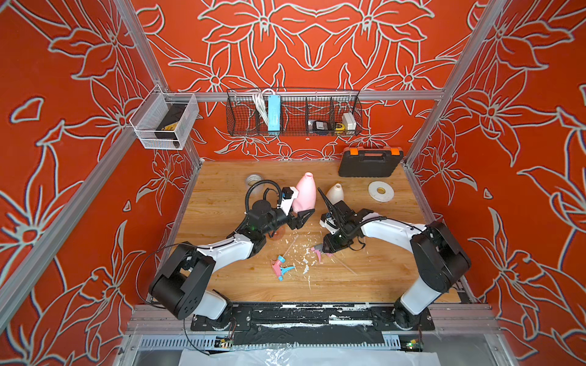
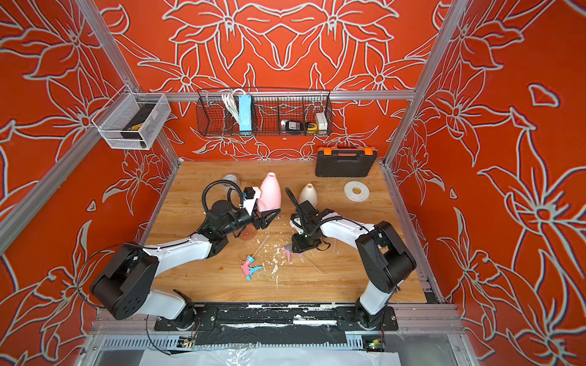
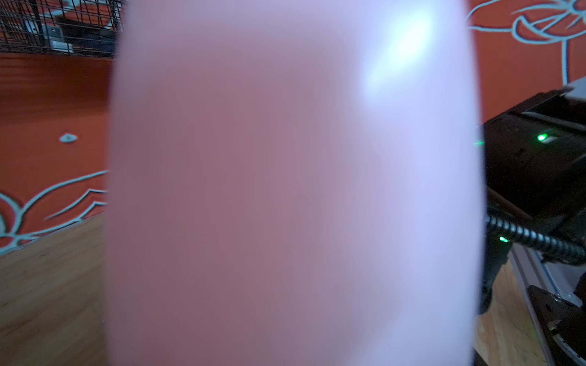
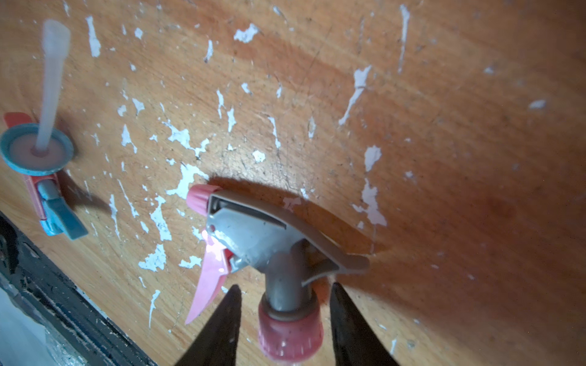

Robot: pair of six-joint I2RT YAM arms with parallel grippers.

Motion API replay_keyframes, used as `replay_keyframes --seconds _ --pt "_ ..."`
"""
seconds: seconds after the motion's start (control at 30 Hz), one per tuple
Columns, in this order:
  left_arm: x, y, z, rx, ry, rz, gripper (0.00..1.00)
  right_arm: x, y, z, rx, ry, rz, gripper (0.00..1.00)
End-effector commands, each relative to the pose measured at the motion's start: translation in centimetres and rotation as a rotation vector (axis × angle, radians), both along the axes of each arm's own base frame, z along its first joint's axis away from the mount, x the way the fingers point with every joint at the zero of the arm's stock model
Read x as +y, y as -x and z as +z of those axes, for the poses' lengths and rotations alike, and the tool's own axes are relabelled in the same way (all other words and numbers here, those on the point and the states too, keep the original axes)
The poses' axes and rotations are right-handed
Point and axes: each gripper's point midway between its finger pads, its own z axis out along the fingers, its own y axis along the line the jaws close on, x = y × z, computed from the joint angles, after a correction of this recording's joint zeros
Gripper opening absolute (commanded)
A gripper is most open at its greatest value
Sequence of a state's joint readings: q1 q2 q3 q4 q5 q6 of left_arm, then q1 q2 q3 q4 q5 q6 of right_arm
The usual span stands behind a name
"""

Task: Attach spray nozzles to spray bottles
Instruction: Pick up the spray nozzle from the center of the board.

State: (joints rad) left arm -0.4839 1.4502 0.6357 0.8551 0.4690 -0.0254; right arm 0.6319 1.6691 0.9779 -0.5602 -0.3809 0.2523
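An opaque pink spray bottle stands mid-table and fills the left wrist view, hiding the jaws there. In both top views my left gripper is shut on its lower part. The white bottle stands to its right. An orange transparent bottle peeks out from under the left arm. A grey-topped pink nozzle lies on the table. My right gripper is open, its fingers on either side of the nozzle's pink collar with gaps showing. A pink and blue nozzle lies nearby.
White paint flecks litter the wooden table. A white tape roll sits at the back right and another at the back left. A black and orange tool case stands by the back wall under a wire basket.
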Motion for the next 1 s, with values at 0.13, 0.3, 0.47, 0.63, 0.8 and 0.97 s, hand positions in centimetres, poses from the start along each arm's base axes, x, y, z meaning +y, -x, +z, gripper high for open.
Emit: replay_keyframes --seconds 0.13,0.3,0.47,0.63,0.8,0.97 --pt "0.0 0.0 2.1 -0.07 0.014 -0.008 0.61 -0.9 0.6 -1.4 0.004 0.083 0.012 0.48" --pt "0.1 -0.2 2.5 -0.077 0.007 -0.005 0.61 -0.9 0.5 -1.9 0.008 0.109 0.03 0.46" --pt "0.1 -0.3 2.9 -0.082 0.01 -0.004 0.61 -1.3 0.8 -2.2 0.003 0.142 0.041 0.46" --pt "0.0 -0.4 3.0 -0.08 0.005 -0.013 0.61 -2.0 0.6 -2.7 -0.013 0.211 0.023 0.43" --pt "-0.1 -0.6 2.9 -0.085 -0.025 -0.014 0.61 -3.3 0.1 -2.9 -0.064 0.295 -0.02 0.36" --pt "-0.1 -0.6 2.8 -0.083 -0.029 -0.013 0.61 -4.1 -0.4 -2.8 -0.092 0.342 -0.068 0.29"
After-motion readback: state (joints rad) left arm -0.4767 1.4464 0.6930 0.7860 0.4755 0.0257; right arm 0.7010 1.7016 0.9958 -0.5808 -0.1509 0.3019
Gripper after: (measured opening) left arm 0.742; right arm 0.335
